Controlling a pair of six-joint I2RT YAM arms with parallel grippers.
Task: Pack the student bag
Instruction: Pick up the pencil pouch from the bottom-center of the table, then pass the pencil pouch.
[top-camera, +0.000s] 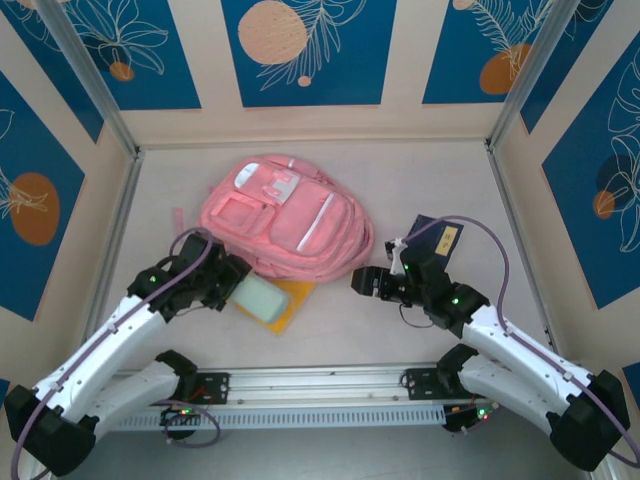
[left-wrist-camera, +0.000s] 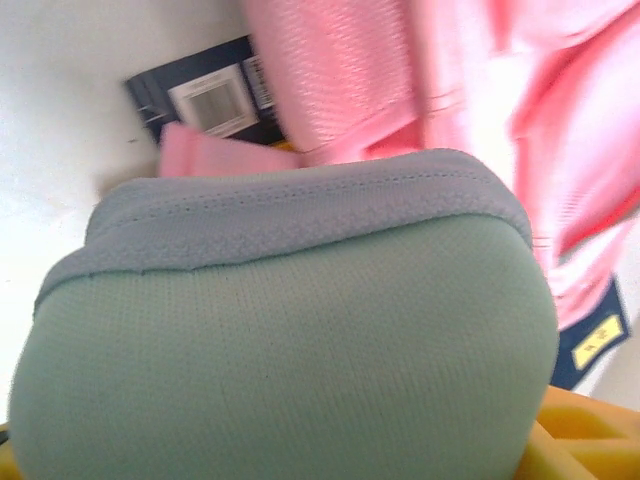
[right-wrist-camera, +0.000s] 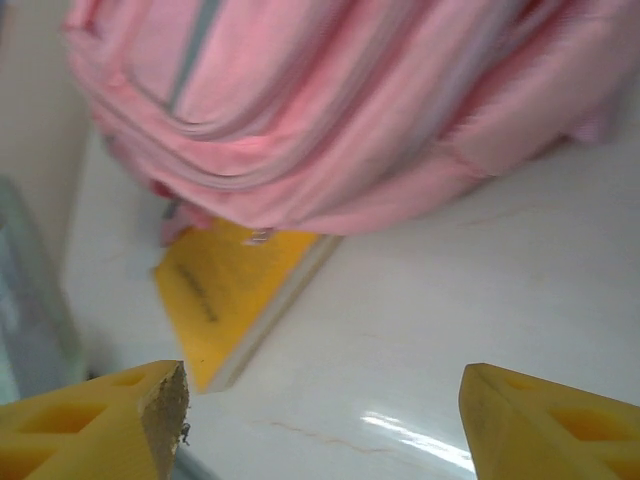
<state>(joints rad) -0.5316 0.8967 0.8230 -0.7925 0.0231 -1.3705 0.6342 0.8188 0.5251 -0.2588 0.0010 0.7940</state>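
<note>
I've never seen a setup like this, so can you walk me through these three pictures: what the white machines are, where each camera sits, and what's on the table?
The white machines are two robot arms bolted at the table's near edge. One picture looks down from above; the other two come from cameras on each wrist.

On the white table lies a large soft pink fabric backpack, with a flat yellow book poking out from under its near edge and a dark blue booklet at its right.

The left tool is closed around a pale green fabric pouch. That pouch bulges right before the left wrist camera.

The right tool stands open, holding nothing; its yellow fingertips frame the backpack.
</note>
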